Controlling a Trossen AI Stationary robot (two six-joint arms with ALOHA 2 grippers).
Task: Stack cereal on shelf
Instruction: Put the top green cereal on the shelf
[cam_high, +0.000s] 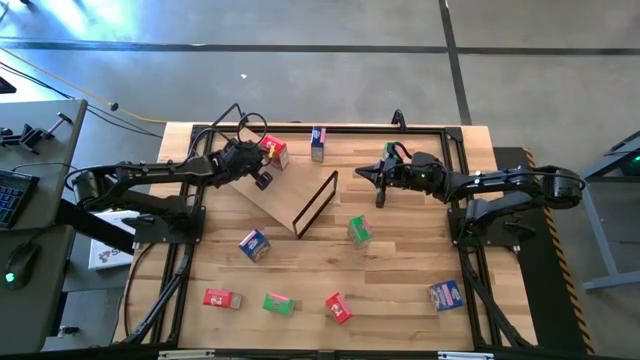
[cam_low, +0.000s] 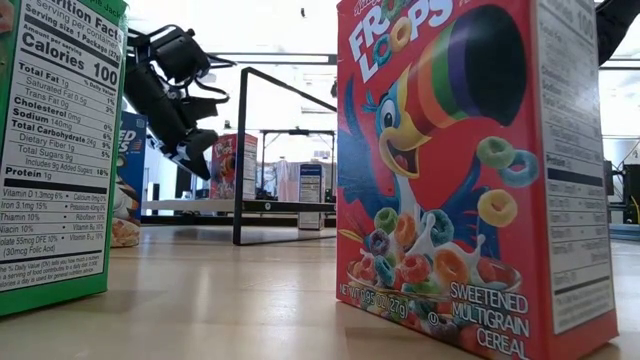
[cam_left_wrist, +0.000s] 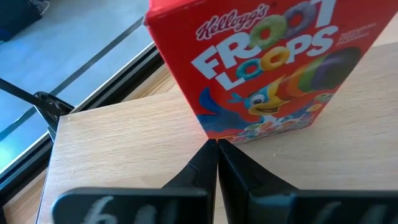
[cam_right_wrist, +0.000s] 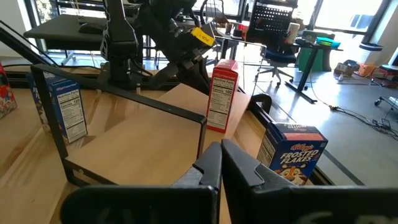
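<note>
The shelf (cam_high: 285, 195), a tan panel with a dark frame (cam_high: 316, 205) upright at one end, lies slantwise at the table's middle. A red cereal box (cam_high: 275, 152) stands upright on the panel's far corner, filling the left wrist view as the red box (cam_left_wrist: 267, 68). My left gripper (cam_left_wrist: 216, 144) is shut, its tips at the foot of that box's front face. My right gripper (cam_high: 362, 176) is shut and empty, hovering to the right of the frame, pointing at it; it also shows as the right gripper (cam_right_wrist: 221, 146). My left gripper's shut fingertips (cam_left_wrist: 208, 152) stand at the lower edge of the red box's front face (cam_left_wrist: 249, 134), coming slanting down from the table's left. Whether they touch the box I cannot tell. The box stands upright on the panel.
Several cereal boxes are scattered on the table: a blue one (cam_high: 318, 143) at the far edge, green (cam_high: 359, 230) and blue (cam_high: 253, 243) mid-table, and red (cam_high: 221, 298), green (cam_high: 279, 303), red (cam_high: 338, 307) and blue (cam_high: 446, 294) along the near side. A black rail (cam_high: 330, 128) rims the table.
</note>
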